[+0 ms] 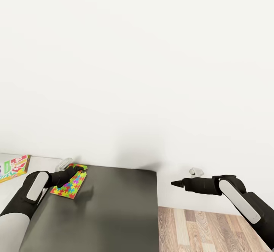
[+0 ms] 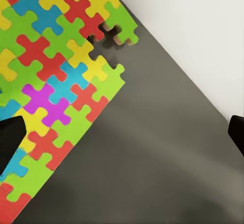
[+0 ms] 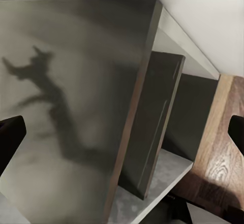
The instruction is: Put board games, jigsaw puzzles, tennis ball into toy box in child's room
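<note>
Left wrist view gives me the jigsaw puzzle (image 2: pixel 56 76): bright interlocking pieces, flat on the dark counter (image 2: pixel 152 173). Left fingers (image 2: pixel 9 140) spread; right fingers (image 3: pixel 10 137) spread too.

lettering on the board game (image 1: pixel 14 167) is too small to read.

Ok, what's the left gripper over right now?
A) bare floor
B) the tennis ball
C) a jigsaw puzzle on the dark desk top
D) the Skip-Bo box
C: the left gripper is at the jigsaw puzzle lying on the dark desk top, fingers spread open above its coloured pieces.
</note>
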Controlling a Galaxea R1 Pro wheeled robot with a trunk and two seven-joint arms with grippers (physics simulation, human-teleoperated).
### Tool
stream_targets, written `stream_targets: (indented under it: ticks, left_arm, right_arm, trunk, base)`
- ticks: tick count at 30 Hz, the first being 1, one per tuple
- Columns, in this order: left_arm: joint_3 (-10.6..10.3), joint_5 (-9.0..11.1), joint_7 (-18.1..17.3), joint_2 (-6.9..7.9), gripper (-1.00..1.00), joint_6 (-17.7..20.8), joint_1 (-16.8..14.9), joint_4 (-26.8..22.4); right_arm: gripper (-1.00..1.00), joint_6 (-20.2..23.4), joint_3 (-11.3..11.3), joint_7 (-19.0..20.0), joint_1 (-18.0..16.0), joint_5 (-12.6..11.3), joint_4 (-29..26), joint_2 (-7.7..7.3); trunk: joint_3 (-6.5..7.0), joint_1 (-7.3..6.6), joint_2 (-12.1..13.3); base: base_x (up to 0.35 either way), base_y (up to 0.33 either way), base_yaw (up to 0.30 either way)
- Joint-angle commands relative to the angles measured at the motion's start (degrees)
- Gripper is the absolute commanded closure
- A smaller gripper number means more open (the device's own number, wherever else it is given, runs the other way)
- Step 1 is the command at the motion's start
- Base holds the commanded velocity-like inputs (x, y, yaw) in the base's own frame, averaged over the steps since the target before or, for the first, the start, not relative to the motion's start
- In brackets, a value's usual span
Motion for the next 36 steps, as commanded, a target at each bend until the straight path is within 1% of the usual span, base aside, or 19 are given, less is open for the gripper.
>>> stream_targets:
  ticks: [1, 12, 36]
  left_arm:
    - [0.10, 0.34, 0.22, -0.01, -1.00, 0.31, -0.04, -0.05]
    - [0.12, 0.41, 1.93, 0.18, -1.00, 0.31, -0.08, -0.04]
    - [-0.09, 0.43, 2.44, 0.20, -1.00, 0.31, -0.08, -0.04]
  right_arm:
    - [-1.00, 0.11, 0.06, 0.47, -0.07, 0.49, -0.01, -0.05]
    - [-1.00, 0.11, 0.03, 0.48, -0.06, 0.40, -0.43, -0.53]
    - [-1.00, 0.11, 0.02, 0.48, -0.06, 0.33, -0.58, -0.90]
  trunk:
    - [-0.19, 0.02, -0.10]
    - [-1.21, 0.02, -0.10]
    - [-3.42, 0.02, -0.10]
  base:
    - [0.000, 0.000, 0.000]
    - [0.000, 0.000, 0.000]
    - [0.000, 0.000, 0.000]
